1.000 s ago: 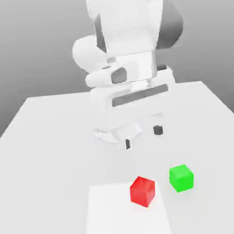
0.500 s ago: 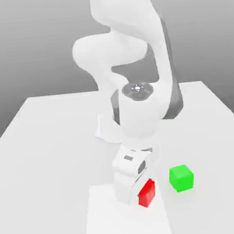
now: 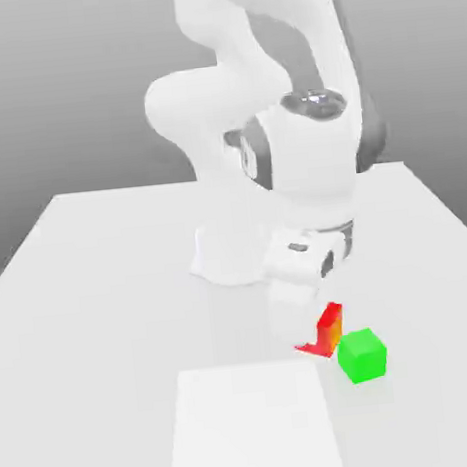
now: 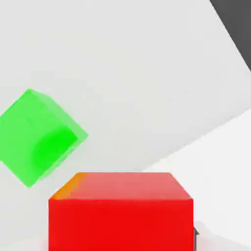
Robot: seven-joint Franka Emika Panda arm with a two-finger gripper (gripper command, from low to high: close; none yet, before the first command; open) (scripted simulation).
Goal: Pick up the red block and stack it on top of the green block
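Exterior view has the arm reaching down over the pale table, with the gripper clamped on the red block. Part of the block is hidden behind the white hand; what shows is a bright red face with an orange tint and a thin strip of red running low toward the exterior view's left. It sits just beside the green block, on that block's side toward the exterior view's left, and is not on top of it. Whether the two touch I cannot tell. The green block rests on the table, its top face uncovered. The white square lies flat on the table, nearer the camera than the red block, and the green block stands outside it, past its edge toward the exterior view's right. In the hand view the red block is close to the camera, with one broad face and its paler upper face showing, and orange along one slanted edge of that upper face. The green block is seen there too, turned at an angle to the red one, with open table surface between their outlines and a deeper green patch across one face.
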